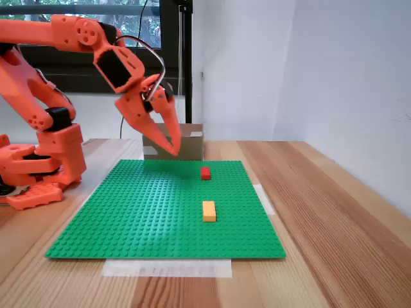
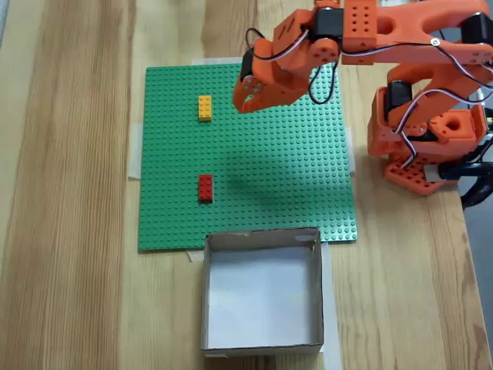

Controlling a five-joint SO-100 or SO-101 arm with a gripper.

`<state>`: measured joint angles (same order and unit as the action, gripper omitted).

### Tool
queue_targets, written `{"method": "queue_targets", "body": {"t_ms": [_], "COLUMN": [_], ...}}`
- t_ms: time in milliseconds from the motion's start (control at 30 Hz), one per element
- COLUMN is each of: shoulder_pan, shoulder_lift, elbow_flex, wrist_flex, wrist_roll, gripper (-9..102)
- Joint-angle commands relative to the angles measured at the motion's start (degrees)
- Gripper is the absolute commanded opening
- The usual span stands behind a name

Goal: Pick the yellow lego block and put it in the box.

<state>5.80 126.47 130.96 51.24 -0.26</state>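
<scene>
Above the green baseplate point(image 1: 160, 212), the gripper point(image 1: 168, 142) hangs in the air with its two orange fingers drawn to a point. They look closed or nearly so, with nothing between them, though the side-on fixed view does not show the tip gap clearly. In the top-down fixed view the gripper point(image 2: 250, 92) points toward the picture's left, and the yellow lego block point(image 2: 205, 107) lies just beyond its tip, about level with it in that picture and resting flat on the studs. The two are apart: the jaws are raised, the block is on the plate.

The block's long axis runs up and down in the top-down view, roughly across the direction the fingers point. In the side-on view the yellow lego block point(image 1: 209, 210) sits nearer the camera than the fingertips and a little to the right. By my reading, the coming move calls for the jaws to spread, travel a short way out over the block and descend to straddle its narrow width.

The red brick point(image 2: 205, 187) lies further along the same column of studs, between the yellow block and the box point(image 2: 262, 341), which stands open at the plate's edge.
</scene>
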Motion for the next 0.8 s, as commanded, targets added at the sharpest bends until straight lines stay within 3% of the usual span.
{"method": "queue_targets", "body": {"t_ms": [0, 767], "shoulder_pan": [1.7, 8.3], "shoulder_lift": [-3.9, -27.6], "elbow_flex": [-6.2, -31.5], "wrist_flex": [0.9, 11.1], "wrist_roll": [-1.5, -8.7], "gripper": [-1, 1]}}
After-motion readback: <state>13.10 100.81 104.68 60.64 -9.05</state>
